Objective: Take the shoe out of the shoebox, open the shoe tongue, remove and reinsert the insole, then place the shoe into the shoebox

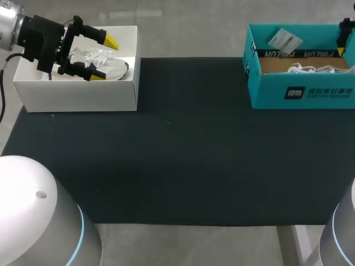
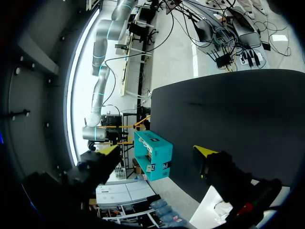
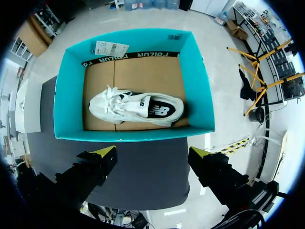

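Note:
A teal shoebox stands open at the table's far right. A white shoe with a dark logo stands upright on the box's cardboard floor; the head view shows only its laces. My right gripper hangs open above the box's near wall, apart from the shoe, with nothing between its fingers. Only a black finger with a yellow tip and a grey part of the right arm show at the head view's edge. My left gripper stands open over a white box at the far left, holding nothing.
A second white shoe lies in the white box. A paper tag rests on the teal box's far flap. A black mat covers the table between the two boxes. The left wrist view shows the teal shoebox far ahead.

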Motion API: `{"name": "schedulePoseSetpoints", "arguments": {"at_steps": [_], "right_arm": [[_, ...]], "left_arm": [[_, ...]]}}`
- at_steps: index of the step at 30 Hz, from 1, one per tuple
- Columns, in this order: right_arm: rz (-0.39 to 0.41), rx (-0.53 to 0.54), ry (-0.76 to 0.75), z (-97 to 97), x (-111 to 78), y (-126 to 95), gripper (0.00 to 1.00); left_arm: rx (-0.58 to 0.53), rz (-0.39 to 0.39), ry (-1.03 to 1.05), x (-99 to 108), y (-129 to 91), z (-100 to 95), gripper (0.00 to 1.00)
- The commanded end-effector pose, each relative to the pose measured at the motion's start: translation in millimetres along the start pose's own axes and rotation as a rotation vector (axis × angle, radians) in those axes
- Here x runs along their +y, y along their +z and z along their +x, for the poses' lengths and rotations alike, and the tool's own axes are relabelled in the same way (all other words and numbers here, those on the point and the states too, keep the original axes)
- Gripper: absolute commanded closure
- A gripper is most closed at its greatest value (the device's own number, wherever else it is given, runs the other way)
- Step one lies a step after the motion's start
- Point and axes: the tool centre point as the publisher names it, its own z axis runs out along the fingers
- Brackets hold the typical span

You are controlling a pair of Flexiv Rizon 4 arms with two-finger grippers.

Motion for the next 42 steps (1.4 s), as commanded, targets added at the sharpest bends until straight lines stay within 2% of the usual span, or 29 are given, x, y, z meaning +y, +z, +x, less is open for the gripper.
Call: {"name": "schedulePoseSetpoints", "arguments": {"at_steps": [1,10,13,21,22,23,26,32,37,42], "right_arm": [[-0.032,0.013,-0.001,2.9,-17.0,1,0.00],[-0.004,0.034,0.023,10.5,-28.8,-1,0.00],[0.004,0.000,0.013,14.0,-33.3,0,0.00],[0.004,0.000,0.013,14.0,-33.3,0,0.00],[0.004,0.000,0.013,14.0,-33.3,0,0.00],[0.004,0.000,0.013,14.0,-33.3,0,0.00],[0.004,0.000,0.013,14.0,-33.3,0,0.00],[0.004,0.000,0.013,14.0,-33.3,0,0.00],[0.004,0.000,0.013,14.0,-33.3,0,0.00],[0.004,0.000,0.013,14.0,-33.3,0,0.00]], "left_arm": [[0.005,0.002,0.000,1,0,-0.7,0.00],[0.005,0.002,0.000,1,0,-0.7,0.00],[0.005,0.002,0.000,1,0,-0.7,0.00],[0.005,0.002,0.000,1,0,-0.7,0.00],[0.062,0.007,0.012,4,2,1.3,0.00],[0.084,-0.010,0.026,6,3,2.4,0.00],[0.127,0.011,0.053,14,0,4.3,0.00],[0.246,0.047,0.069,53,-25,21.9,0.00],[0.443,0.088,0.084,88,-47,40.8,0.00],[0.608,0.066,0.073,124,-65,59.3,0.00]]}}
